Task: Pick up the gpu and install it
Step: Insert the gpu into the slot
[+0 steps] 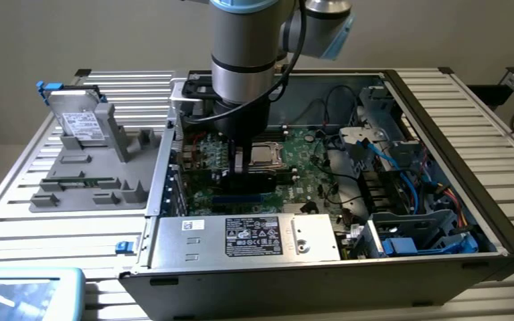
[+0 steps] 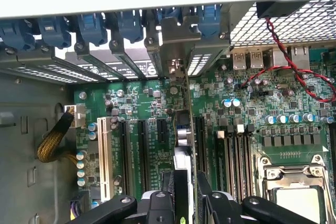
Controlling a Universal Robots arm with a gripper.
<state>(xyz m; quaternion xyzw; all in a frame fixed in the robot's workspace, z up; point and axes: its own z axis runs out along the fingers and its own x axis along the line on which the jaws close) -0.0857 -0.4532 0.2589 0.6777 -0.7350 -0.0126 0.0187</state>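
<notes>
Pinching the thin gpu (image 2: 182, 132) edge-on, claw (image 2: 186, 205) over green motherboard (image 2: 247, 108).

Robotics lab/workshop: open PC case (image 1: 328, 287) on slatted metal bench (image 1: 480, 107), robot arm (image 1: 243, 47) over mobo (image 1: 302, 160).

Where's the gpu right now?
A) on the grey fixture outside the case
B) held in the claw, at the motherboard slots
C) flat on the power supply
B: the claw holds the gpu edge-on inside the case, among the expansion slots of the motherboard.
</notes>
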